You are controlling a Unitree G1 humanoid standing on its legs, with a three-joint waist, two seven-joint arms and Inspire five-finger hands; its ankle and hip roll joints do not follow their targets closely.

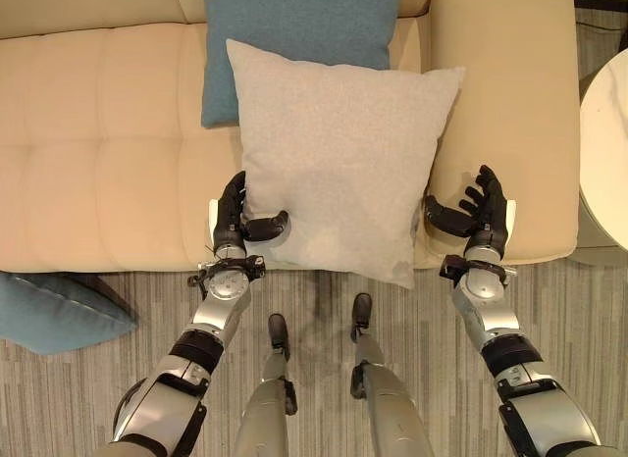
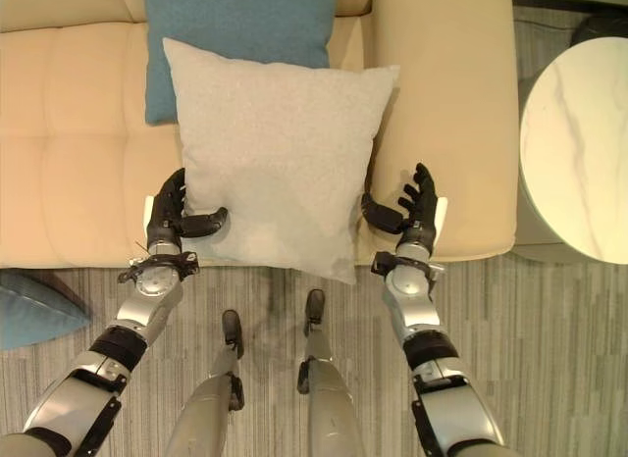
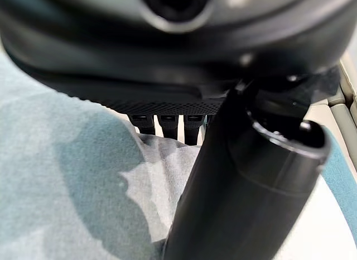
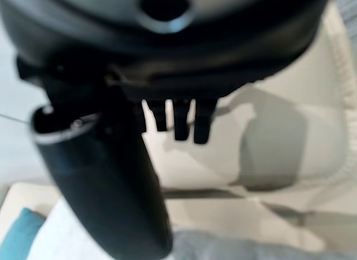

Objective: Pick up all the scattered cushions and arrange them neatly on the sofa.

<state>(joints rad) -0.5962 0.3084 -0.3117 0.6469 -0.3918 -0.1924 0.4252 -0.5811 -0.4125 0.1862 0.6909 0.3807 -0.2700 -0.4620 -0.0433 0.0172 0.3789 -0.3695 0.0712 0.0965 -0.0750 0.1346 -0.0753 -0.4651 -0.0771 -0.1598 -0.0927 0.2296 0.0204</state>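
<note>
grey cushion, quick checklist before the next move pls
1. Left robot hand grips grey cushion: not ok, still open, thumb lies across its edge, fingers behind.
2. Right robot hand grips it too: not ok, it is open and the thumb tip only reaches the cushion's edge.
3. Cushion fully on the sofa: not ok, a lower corner overhangs the seat's front edge.
4. Blue cushion on the sofa in place: ok, behind the grey one.
5. Blue cushion on the floor picked up: not ok.
</note>
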